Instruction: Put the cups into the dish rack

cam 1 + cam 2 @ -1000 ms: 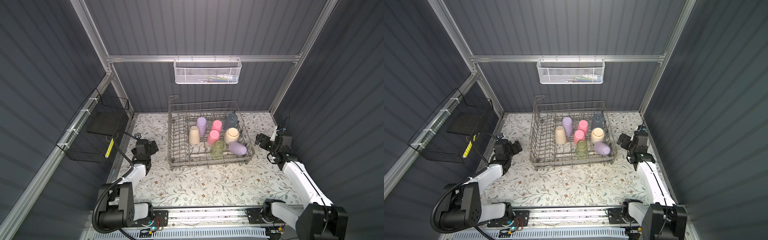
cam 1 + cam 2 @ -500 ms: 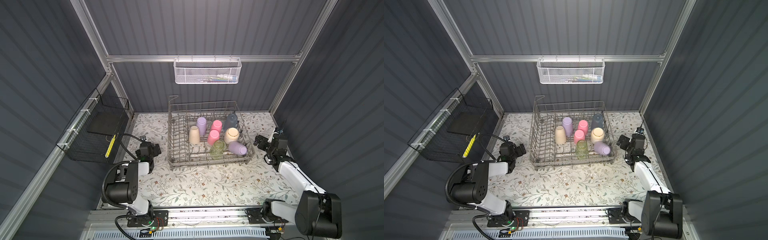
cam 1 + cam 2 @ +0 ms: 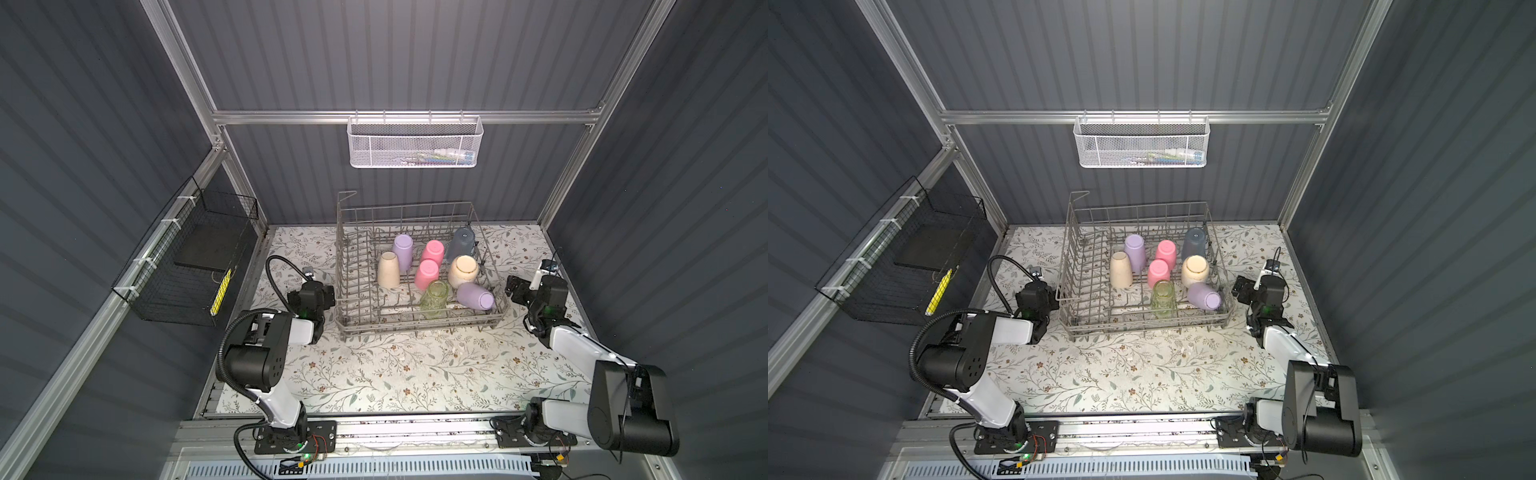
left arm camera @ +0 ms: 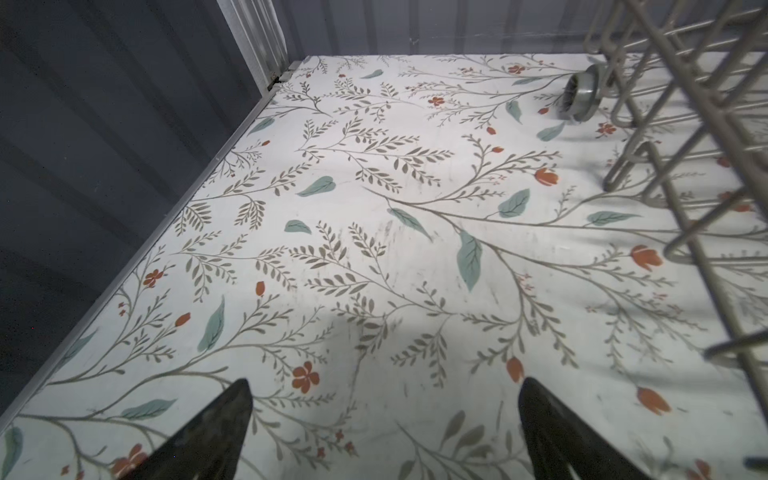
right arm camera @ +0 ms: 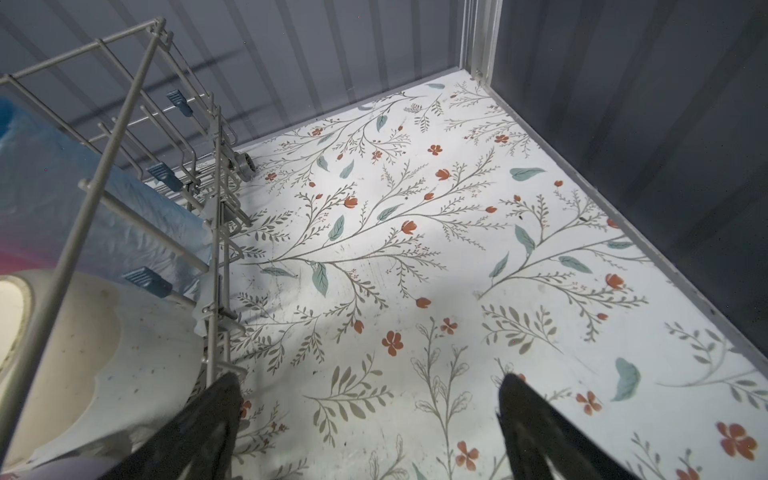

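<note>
— Where are your cups?
— All eight cups (image 3: 428, 272) sit in the dish rack (image 3: 415, 327), frame centre. Your left gripper (image 4: 384, 395) and right gripper (image 5: 370, 386) gape empty. Only the right wrist view catches four cups, cut off.

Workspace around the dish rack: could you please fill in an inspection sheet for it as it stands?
Surface: floral tabletop, no spills seen.
Job's things: eight cups all inside the dish rack; one lilac cup tipped over.
Clutter: nothing seen.
Grippers: left gripper and right gripper open, empty, flanking the rack.
Cables: black hose loops by the left arm, clear of the rack.
Surroundings: white mesh basket on rear rail; black wire basket on left wall.
</note>
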Motion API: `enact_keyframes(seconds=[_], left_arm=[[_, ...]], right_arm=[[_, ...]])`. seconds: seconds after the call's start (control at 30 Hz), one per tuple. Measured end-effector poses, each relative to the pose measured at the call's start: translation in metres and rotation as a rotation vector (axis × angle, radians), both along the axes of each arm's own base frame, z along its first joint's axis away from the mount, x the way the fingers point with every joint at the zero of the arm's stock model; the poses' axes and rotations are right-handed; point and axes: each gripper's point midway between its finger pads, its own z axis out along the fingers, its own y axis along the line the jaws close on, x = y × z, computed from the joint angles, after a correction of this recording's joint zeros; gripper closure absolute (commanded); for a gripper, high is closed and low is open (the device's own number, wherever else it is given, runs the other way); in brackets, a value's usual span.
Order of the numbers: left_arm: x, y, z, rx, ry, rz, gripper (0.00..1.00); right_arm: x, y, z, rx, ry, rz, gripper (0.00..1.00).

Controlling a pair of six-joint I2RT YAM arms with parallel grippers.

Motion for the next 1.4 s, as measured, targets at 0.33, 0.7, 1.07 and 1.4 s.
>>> enact_keyframes(seconds=[0.33,0.7,1.07,1.4], left_arm=[[-0.004,0.011,0.004,0.022,-0.041,0.030,0.07],[-0.012,0.010,-0.002,0.038,-0.067,0.008,0.00],[-0.010,0.010,0.003,0.034,-0.090,0.009,0.00],[-0.010,0.010,0.003,0.034,-0.090,0.009,0.00]], right_arm=[[-0.009,-0.001,-0.004,-0.034,-0.071,0.007,0.04],[-0.003,-0.001,-0.011,-0.069,-0.122,0.020,0.02],[0.003,0.007,-0.014,-0.103,-0.167,0.065,0.01],[0.004,0.007,-0.009,-0.110,-0.189,0.066,0.01]])
